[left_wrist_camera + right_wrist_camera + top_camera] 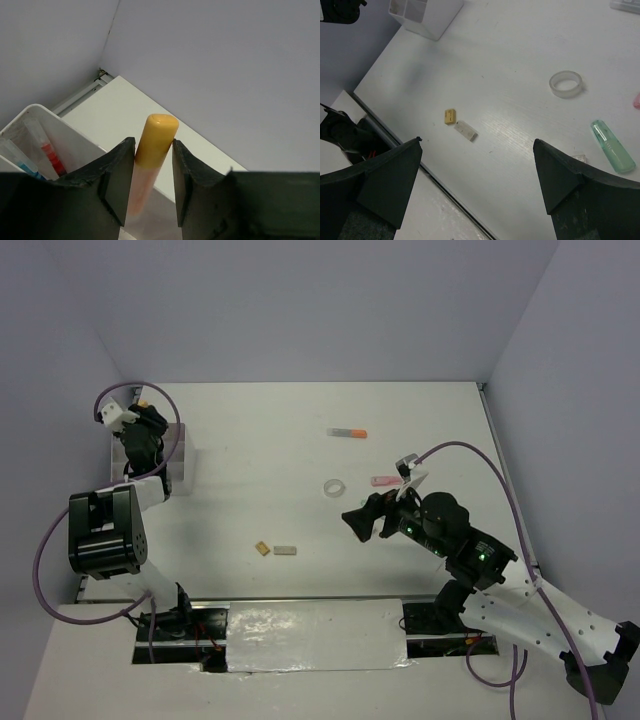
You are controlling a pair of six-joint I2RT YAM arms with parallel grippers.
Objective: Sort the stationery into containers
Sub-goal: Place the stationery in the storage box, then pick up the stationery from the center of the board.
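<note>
Your left tool (153, 146) is opening around the orange marker (157, 131). The left wrist view shows both fingers around its cap, and beside them the white box (30, 116) with a red pen (50, 155) and a blue pen (22, 166) inside. The top view does not show this. It shows only the tool above the box, at the left edge of the worktop (260, 440) and close to the left wall.

Your right tool (476, 145) has its fingers wide apart and holds nothing. Its wrist view shows a green marker (613, 146) near one finger, which the top view hides under the tool. The tape ring (334, 486) lies just far-left of this tool. The tan eraser (262, 548) and grey eraser (285, 550) lie farther left, with open worktop between them and the box.
</note>
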